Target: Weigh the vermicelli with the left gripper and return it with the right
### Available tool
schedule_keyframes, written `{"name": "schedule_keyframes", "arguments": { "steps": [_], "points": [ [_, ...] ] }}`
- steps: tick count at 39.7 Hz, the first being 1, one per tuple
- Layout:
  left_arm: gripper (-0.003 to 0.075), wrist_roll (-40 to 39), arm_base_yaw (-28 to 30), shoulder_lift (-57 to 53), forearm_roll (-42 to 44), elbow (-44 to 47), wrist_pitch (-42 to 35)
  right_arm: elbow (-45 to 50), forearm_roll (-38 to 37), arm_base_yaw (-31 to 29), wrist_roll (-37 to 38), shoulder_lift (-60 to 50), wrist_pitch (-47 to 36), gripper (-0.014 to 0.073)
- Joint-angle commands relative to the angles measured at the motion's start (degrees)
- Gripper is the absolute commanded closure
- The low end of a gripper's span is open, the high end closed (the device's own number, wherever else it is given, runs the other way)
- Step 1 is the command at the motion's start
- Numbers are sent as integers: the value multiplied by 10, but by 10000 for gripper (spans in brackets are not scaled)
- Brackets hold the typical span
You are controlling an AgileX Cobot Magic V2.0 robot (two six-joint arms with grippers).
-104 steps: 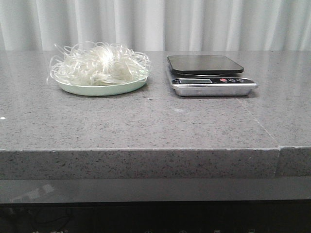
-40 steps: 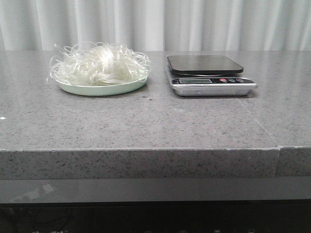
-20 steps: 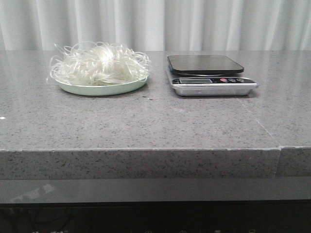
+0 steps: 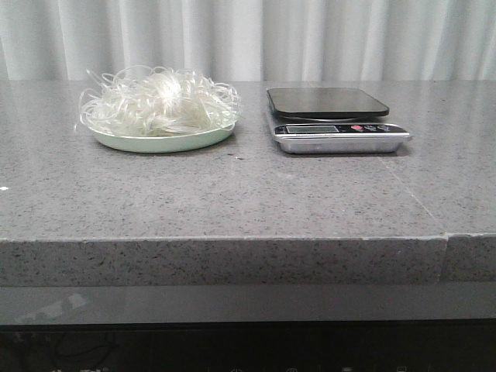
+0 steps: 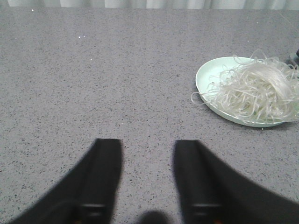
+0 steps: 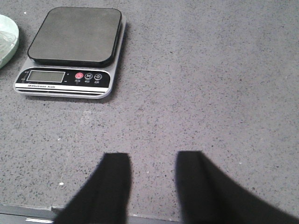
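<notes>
While plate (image 4: 128,142) holds vermicelli (image 4: 159,103) (heaped); scale (image 4: 337,120) bare

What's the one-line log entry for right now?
stage: not started | noodles: on green plate | scale: bare | left gripper: open, above table | right gripper: open, empty

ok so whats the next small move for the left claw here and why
Probably carry the left claw toward the vermicelli. It is open and holds nothing, apart from the noodles, which lie heaped on the pale green plate. The scale platform beside it is bare, so weighing has not begun.
</notes>
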Motion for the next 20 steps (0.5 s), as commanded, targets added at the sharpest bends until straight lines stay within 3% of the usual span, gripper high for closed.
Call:
{"name": "schedule_keyframes", "arguments": {
  "steps": [1, 11, 20],
  "points": [
    [153, -5, -1, 5, -4, -15, -41, -18, -4, 1, -6, 5, -33, 44],
    [143, 34, -7, 55, -21, -25, -57, -18, -4, 1, -6, 5, -32, 22],
    [144, 62, -89, 153, -41, -78, -71, -18, -4, 1, -6, 5, -32, 22]
  ]
}}
